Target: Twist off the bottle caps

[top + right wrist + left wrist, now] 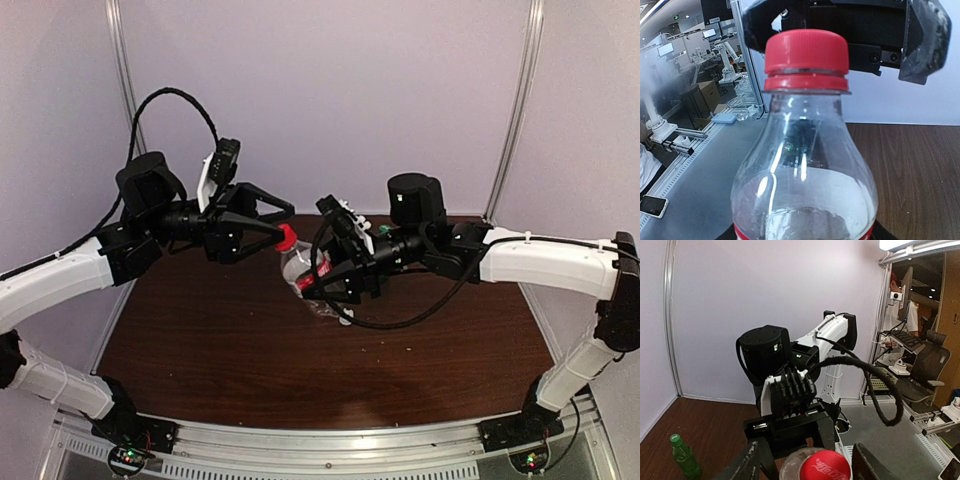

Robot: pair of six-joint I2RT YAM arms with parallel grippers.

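A clear bottle with a red label (298, 264) is held tilted above the brown table, its red cap (287, 238) pointing up-left. My right gripper (320, 284) is shut on the bottle's body, which fills the right wrist view (805, 175); the red cap (806, 52) is on the neck. My left gripper (284, 222) is open, with the cap (825, 466) between its fingers (746, 464), and I see no contact. A green bottle with a green cap (684, 456) stands on the table. The third bottle is not in view.
The table (200, 340) is dark brown wood with white booth walls behind it. The right arm (790, 360) fills the middle of the left wrist view. The table's right edge and a grey workbench top lie beyond (900, 440).
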